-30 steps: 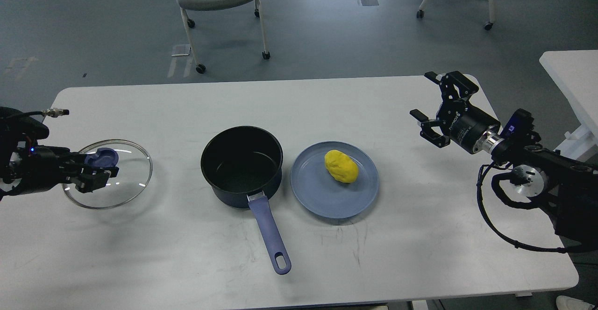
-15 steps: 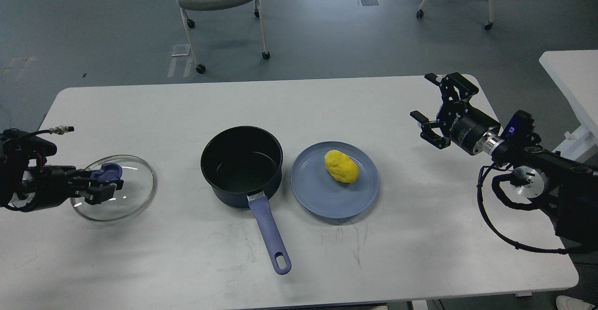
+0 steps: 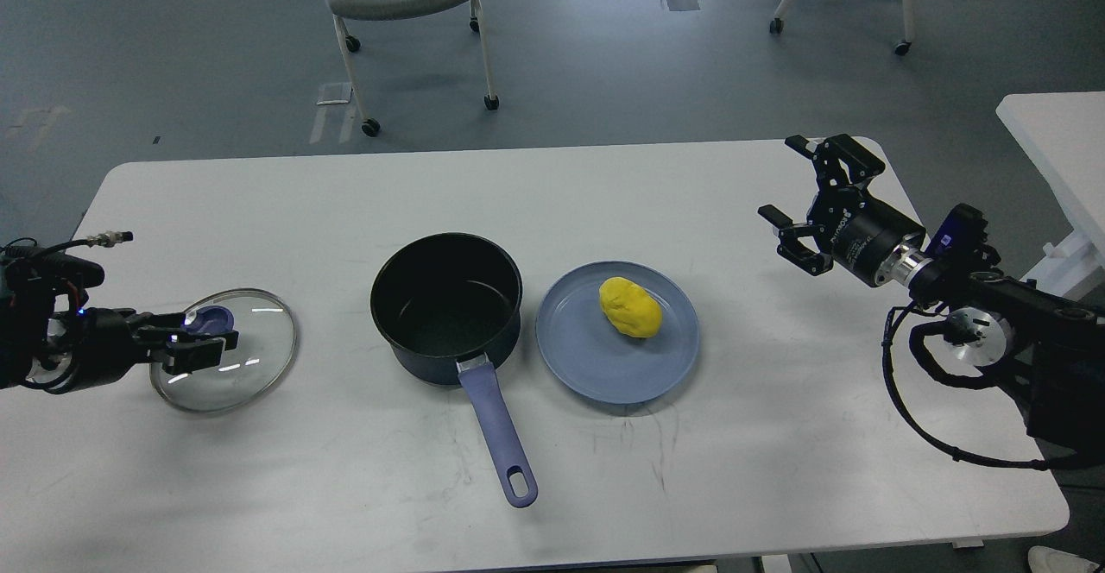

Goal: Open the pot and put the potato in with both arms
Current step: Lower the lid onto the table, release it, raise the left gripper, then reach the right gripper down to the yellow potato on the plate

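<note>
**Head view: pot uncovered, potato on plate**

Head view shows a black pot (image 3: 447, 305) at the table's (image 3: 552, 202) centre, its blue handle (image 3: 499, 435) pointing toward the near edge. Just right of it, a lumpy yellow potato (image 3: 631, 307) lies on a blue plate (image 3: 587, 366), its long axis running from far-left to near-right. Near the left edge, the left gripper (image 3: 203, 337) is opening at the blue knob of the glass lid (image 3: 226, 353). Near the far right corner, the right gripper (image 3: 798, 193) hangs spread wide, holding nothing.
</note>
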`<action>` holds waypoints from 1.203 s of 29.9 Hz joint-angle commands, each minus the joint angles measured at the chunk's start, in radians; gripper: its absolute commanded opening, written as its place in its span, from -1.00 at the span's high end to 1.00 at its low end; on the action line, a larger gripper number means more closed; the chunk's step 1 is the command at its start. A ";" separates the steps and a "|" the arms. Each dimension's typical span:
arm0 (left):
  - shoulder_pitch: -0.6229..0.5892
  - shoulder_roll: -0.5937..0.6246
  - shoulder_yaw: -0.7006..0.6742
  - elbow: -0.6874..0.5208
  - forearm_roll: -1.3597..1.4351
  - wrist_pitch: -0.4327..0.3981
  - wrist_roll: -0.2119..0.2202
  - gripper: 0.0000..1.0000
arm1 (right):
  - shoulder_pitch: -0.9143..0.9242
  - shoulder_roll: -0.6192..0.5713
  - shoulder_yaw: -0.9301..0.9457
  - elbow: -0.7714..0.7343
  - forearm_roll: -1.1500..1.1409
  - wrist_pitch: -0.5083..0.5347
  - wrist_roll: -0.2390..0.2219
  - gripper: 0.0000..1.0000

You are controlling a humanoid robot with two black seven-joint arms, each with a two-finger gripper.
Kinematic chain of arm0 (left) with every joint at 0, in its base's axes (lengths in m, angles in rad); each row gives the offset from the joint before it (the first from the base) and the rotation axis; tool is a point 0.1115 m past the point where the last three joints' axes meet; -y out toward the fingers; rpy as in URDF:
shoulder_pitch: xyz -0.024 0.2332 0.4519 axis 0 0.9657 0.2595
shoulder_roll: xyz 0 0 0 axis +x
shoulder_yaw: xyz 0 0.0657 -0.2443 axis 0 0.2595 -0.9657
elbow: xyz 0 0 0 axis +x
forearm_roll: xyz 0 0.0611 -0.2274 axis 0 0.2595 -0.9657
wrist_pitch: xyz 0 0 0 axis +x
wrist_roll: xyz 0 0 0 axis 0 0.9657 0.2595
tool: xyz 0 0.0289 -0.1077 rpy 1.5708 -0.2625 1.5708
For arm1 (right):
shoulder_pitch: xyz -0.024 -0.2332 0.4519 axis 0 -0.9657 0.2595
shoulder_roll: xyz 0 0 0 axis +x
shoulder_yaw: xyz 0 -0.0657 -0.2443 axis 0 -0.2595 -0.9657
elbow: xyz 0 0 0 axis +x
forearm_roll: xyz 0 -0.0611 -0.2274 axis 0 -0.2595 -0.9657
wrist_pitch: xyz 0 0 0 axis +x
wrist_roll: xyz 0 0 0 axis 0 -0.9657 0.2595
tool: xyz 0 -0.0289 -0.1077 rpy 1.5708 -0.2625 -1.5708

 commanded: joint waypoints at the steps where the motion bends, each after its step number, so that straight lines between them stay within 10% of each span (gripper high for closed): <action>1: -0.015 0.004 -0.003 -0.007 -0.072 -0.014 0.000 -0.95 | 0.004 -0.005 0.001 0.002 0.000 0.000 0.000 -1.00; 10: -0.230 -0.026 -0.004 -0.019 -0.770 -0.284 0.000 -0.95 | 0.007 -0.014 0.001 0.005 0.000 0.000 0.000 -1.00; 20: -0.206 -0.164 -0.143 -0.016 -1.379 -0.289 0.000 -0.95 | 0.001 -0.017 -0.004 0.027 -0.009 0.000 0.000 -1.00; 25: -0.060 -0.241 -0.306 0.010 -1.428 -0.327 0.106 -0.95 | 0.013 -0.061 -0.010 0.056 -0.047 0.000 0.000 -1.00; 36: 0.061 -0.371 -0.418 0.085 -1.417 -0.327 0.111 -0.95 | 0.232 -0.172 -0.166 0.200 -0.455 0.000 0.000 -1.00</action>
